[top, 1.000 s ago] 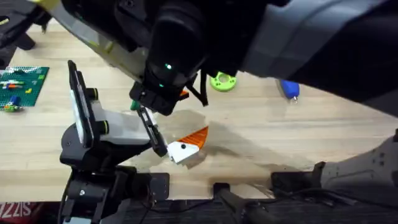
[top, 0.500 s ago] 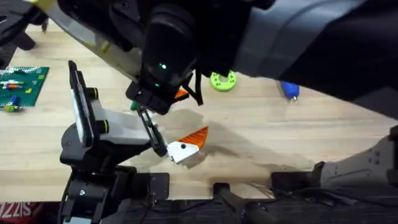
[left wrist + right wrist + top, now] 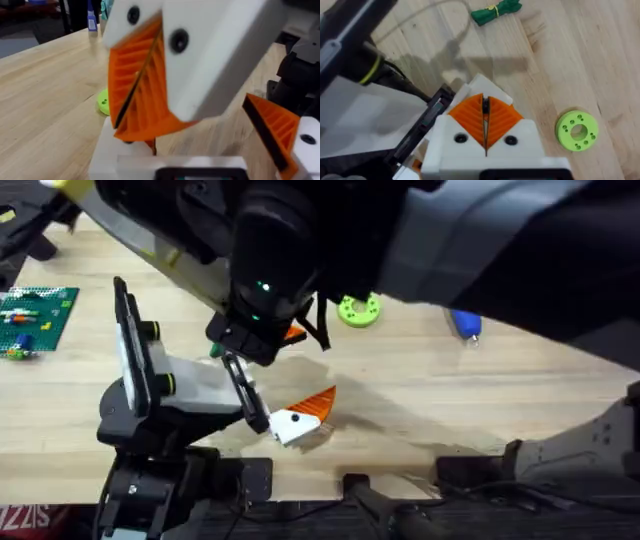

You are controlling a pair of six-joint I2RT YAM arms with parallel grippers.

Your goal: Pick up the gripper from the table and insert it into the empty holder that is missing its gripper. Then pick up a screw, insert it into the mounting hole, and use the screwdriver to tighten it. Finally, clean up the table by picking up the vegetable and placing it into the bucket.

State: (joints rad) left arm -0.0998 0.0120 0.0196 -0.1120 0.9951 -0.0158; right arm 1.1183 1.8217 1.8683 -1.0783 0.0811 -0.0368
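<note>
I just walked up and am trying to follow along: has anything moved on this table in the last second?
Barely. The dark arm head hanging over the table drifted slightly toward the left. The white claw piece with the orange tip, the green ring and the screwdriver lie where they were. Nothing was picked up or released.

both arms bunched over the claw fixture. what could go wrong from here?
1. The right gripper is shut, pads pressed together, right beside the white claw fixture. In the overhead view both arms crowd that spot, so a knock between arm and fixture looks possible.
2. The green ring lies loose on the table near that gripper and could get swept aside.
</note>
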